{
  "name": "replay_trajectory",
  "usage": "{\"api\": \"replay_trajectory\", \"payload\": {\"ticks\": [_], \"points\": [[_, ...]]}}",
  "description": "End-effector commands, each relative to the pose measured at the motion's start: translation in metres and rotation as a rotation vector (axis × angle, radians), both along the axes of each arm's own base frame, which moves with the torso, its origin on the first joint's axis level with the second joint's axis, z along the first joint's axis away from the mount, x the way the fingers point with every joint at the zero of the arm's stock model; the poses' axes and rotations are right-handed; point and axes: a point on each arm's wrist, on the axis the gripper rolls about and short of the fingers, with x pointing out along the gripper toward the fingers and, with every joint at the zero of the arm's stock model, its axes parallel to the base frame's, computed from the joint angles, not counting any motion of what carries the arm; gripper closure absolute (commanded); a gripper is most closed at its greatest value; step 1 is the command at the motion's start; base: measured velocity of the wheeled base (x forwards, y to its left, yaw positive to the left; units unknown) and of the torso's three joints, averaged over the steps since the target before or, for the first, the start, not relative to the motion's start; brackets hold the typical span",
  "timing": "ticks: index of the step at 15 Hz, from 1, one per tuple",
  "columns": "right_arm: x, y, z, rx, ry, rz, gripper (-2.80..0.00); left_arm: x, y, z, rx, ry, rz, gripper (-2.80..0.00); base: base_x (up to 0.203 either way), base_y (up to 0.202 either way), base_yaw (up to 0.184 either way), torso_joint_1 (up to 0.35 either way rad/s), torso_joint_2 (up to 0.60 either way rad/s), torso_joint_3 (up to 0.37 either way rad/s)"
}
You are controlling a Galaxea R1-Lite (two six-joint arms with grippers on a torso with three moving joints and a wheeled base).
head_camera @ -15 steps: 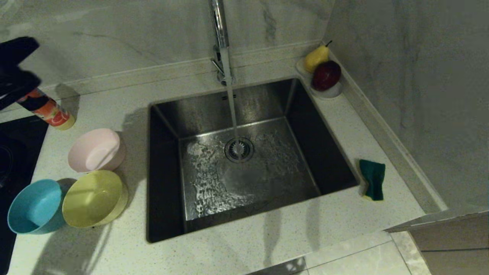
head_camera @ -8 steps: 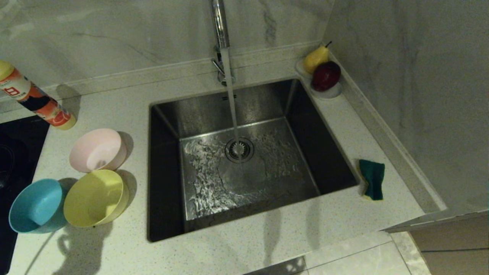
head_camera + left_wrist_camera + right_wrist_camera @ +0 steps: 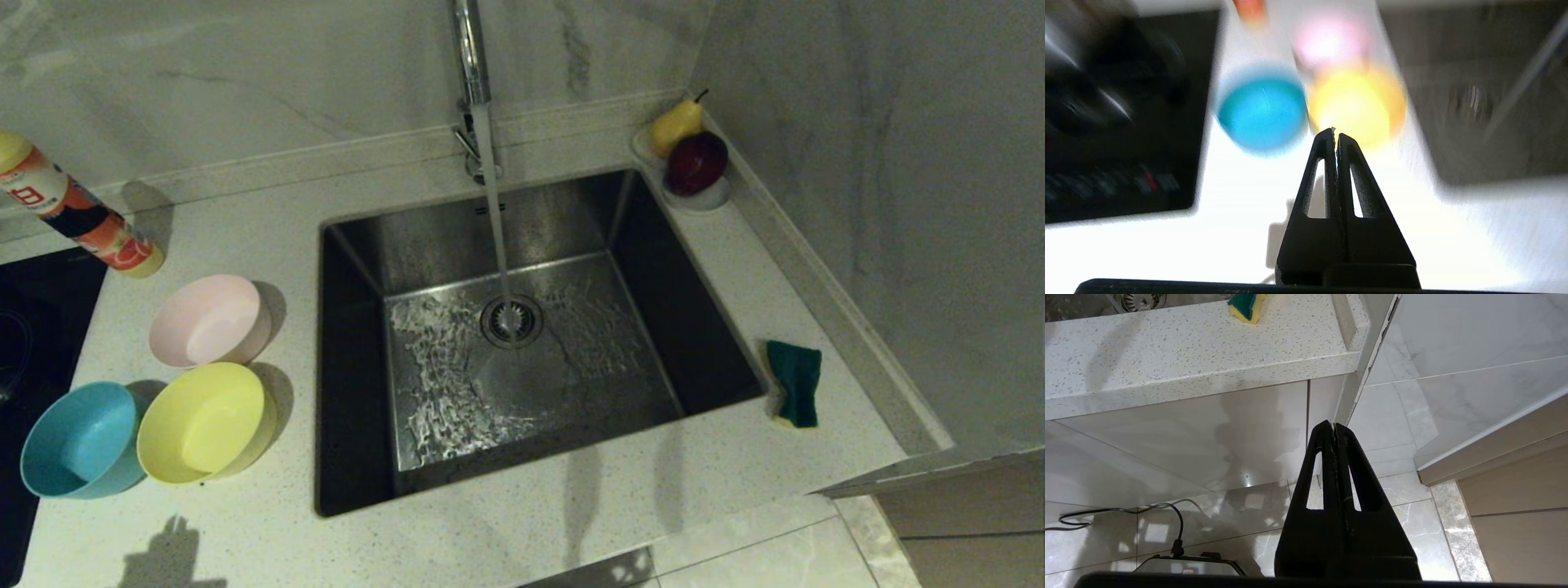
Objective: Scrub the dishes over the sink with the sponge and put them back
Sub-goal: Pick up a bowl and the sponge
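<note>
Three bowls beside a running sink, both grippers pinched closed and empty.

The pink bowl (image 3: pixel 209 320), yellow bowl (image 3: pixel 202 420) and blue bowl (image 3: pixel 79 439) cluster left of the sink (image 3: pixel 522 343); the sponge (image 3: pixel 796 382) lies right of it. Neither arm shows from the head. The left gripper (image 3: pixel 1334 131) hangs above blurred bowls; the right gripper (image 3: pixel 1333 424) sits just past the counter edge (image 3: pixel 1200 386), above the floor.
</note>
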Motion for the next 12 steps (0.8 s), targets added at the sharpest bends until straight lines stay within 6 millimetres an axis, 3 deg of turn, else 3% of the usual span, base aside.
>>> {"api": "replay_trajectory", "payload": {"ticks": [1, 3, 12], "points": [[0.0, 0.0, 0.0, 0.0, 0.0, 0.0, 0.0, 0.0069, -0.0032, -0.0305, 0.028, 0.049, -0.127, 0.0, 0.0, 0.0, 0.0, 0.0, 0.0, 0.0], [0.0, 0.0, 0.0, -0.001, 0.0, 0.0, 0.0, 0.0078, -0.0039, -0.0382, 0.036, 0.115, -0.156, 0.0, 0.0, 0.0, 0.0, 0.0, 0.0, 0.0], [0.0, 0.0, 0.0, -0.001, 0.0, 0.0, 0.0, 0.0077, -0.0039, -0.0363, -0.002, 0.093, -0.161, 0.0, 0.0, 0.0, 0.0, 0.0, 0.0, 0.0]]}}
